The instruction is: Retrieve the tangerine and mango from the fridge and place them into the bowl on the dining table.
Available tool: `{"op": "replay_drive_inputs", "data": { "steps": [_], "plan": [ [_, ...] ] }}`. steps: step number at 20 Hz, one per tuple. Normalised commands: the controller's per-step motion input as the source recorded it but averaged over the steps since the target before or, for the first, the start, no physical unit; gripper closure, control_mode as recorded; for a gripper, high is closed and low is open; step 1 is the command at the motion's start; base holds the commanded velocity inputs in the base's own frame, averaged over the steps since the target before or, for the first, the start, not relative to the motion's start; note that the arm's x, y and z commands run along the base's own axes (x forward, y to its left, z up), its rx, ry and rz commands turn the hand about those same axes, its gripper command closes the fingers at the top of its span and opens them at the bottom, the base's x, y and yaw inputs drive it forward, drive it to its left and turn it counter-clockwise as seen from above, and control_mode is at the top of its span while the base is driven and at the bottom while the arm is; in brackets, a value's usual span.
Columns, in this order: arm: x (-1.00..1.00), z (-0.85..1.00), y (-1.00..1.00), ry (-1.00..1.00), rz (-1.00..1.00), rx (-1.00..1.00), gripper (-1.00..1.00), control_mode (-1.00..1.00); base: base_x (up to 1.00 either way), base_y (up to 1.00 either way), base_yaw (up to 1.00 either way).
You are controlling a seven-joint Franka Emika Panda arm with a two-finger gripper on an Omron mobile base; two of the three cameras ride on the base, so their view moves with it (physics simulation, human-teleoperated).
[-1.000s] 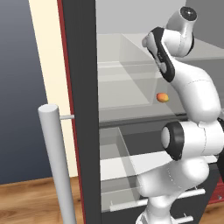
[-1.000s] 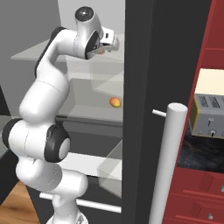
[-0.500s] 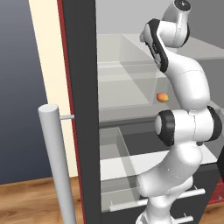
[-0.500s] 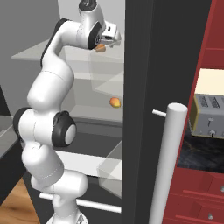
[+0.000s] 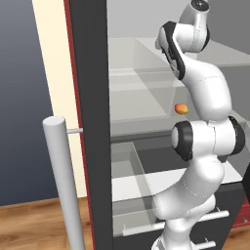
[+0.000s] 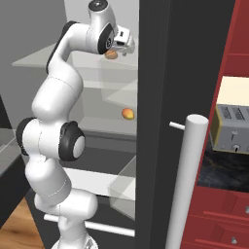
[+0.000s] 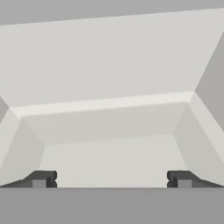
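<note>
We see the fridge (image 5: 93, 122) standing open, its dark grey door edge upright in front of us with a pale bar handle (image 5: 63, 185) near the bottom of the left base view. Inside are pale translucent shelves (image 6: 97, 121). One orange-yellow fruit (image 6: 128, 114) lies on a middle shelf; we cannot tell whether it is the tangerine or the mango. A second orange fruit (image 6: 111, 55) sits on the upper shelf, just beside the gripper (image 6: 127, 44) in the right base view. In the left base view the lower fruit shows next to the white arm (image 5: 207, 97), which reaches up into the upper compartment.

Through the hand view, our claw's two dark fingertips (image 7: 41, 178) stand as wide apart as they go, with nothing between them, facing the pale back wall of a compartment.

Right of the fridge are red cabinets (image 6: 238, 44) and a cream and silver toaster (image 6: 233, 121) on a black marbled counter (image 6: 221, 168). We can read no writing or brand anywhere
</note>
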Motion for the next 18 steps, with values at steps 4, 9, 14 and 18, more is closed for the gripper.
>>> {"op": "replay_drive_inputs", "data": {
  "steps": [4, 9, 14, 18],
  "plan": [
    [0.08, -0.36, 0.00, 0.00, -0.03, 0.00, -1.00, -1.00, 0.00, 0.00, 0.00],
    [0.01, -0.46, 0.00, 0.05, -0.06, 0.00, -1.00, -1.00, 0.00, 0.00, 0.00],
    [0.00, -0.59, 0.00, 0.10, -0.07, 0.00, -1.00, -1.00, 0.00, 0.00, 0.00],
    [0.00, -0.18, 0.00, 0.03, -0.03, 0.00, 1.00, -1.00, 0.00, 0.00, 0.00]
  ]
}}
